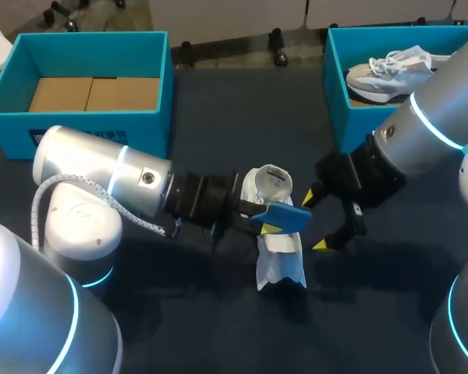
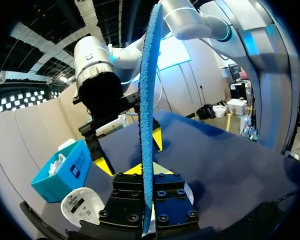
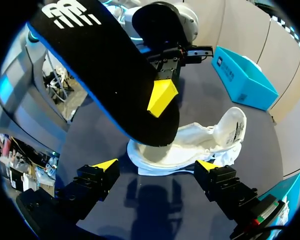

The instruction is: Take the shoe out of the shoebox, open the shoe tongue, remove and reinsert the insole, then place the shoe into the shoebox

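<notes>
Firmly the left gripper (image 1: 274, 224) pinches the white-logoed insole (image 3: 105, 65) over the shoe (image 3: 190, 145); right gripper (image 3: 157, 166) stands open.

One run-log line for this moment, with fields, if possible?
phase: insole out | left gripper: shut on insole, above shoe | right gripper: open, beside shoe | shoe: on table

A table (image 1: 242, 117) with a dark navy, matte cover fills almost the whole head view; the light on it is soft, and blurred shadows lie on its front part
</notes>
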Controlling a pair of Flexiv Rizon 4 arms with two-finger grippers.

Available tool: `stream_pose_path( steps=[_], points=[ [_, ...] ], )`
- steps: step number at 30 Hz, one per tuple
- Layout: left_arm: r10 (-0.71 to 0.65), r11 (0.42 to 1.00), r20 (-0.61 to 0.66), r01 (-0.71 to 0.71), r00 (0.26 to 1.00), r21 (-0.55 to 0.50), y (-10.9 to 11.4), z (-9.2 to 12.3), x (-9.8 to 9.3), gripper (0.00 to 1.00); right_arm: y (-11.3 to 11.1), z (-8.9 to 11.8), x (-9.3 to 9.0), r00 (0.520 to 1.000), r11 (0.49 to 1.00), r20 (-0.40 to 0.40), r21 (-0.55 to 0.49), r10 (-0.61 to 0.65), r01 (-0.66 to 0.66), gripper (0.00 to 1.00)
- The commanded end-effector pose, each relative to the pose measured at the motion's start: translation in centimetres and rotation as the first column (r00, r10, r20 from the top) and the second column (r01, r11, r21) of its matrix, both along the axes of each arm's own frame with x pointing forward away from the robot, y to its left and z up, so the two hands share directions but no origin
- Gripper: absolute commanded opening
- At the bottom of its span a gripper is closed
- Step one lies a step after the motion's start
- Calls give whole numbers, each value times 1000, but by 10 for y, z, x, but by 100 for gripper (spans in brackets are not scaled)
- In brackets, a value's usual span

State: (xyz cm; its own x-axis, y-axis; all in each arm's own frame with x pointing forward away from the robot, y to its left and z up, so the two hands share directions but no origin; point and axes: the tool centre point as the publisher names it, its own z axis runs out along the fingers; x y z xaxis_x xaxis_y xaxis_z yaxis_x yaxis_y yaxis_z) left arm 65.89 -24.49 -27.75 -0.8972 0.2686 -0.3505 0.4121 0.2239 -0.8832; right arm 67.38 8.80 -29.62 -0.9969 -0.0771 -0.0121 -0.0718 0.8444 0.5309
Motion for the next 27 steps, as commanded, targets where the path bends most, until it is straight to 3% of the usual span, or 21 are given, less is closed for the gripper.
stream_pose_path(
  steps=[1, 12, 27],
  points=[
    [7, 1000, 10, -7, 1000, -1, -2, -5, 1, 0, 0, 0, -1, 1000, 1000, 2, -1, -1, 1, 100],
    [19, 999, 15, -19, 1000, -30, 0, -1, -1, 0, 0, 0, -1, 1000, 1000, 2, -1, -1, 1, 100],
    [5, 998, 109, 1, 994, -63, -17, 0, -8, 0, 0, 0, -1, 1000, 1000, 2, -1, -1, 1, 100]
  ],
)
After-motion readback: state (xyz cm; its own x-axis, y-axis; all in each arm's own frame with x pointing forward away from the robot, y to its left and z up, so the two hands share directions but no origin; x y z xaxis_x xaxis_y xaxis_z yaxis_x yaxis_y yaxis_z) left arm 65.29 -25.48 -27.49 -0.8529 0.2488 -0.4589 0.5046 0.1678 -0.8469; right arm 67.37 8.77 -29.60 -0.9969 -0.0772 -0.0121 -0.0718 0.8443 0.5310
